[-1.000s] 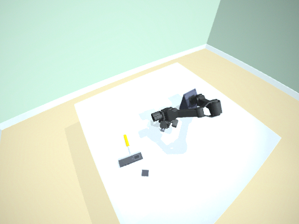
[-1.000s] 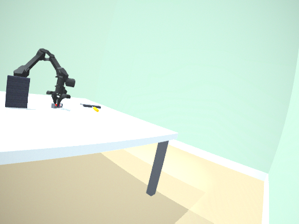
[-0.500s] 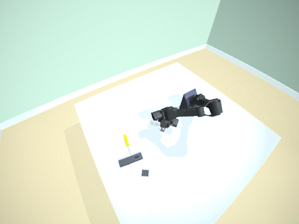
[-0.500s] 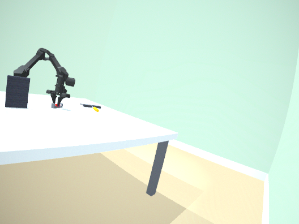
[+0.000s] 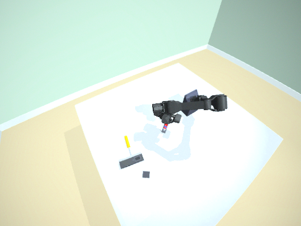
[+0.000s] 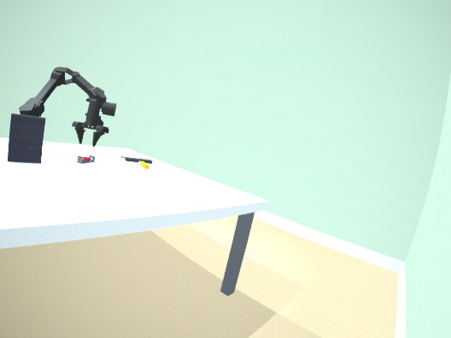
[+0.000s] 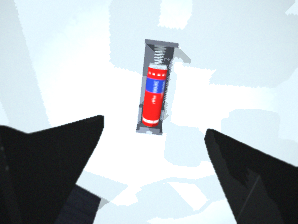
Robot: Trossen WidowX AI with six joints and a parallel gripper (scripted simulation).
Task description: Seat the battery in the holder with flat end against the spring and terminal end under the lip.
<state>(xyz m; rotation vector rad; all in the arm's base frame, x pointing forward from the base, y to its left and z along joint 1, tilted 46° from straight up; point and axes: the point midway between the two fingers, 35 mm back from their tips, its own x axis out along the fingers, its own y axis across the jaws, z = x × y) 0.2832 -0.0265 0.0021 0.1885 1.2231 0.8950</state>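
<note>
Battery [image 7: 153, 95] lies in holder [image 7: 170, 87], label unreadable; claw [image 7: 152, 150] spread above.

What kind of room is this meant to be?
It looks like a bare test corner for a small assembly job rather than a home. A white table stands against plain green walls, and on it are a robot arm, a battery in its holder, and a screwdriver.
</note>
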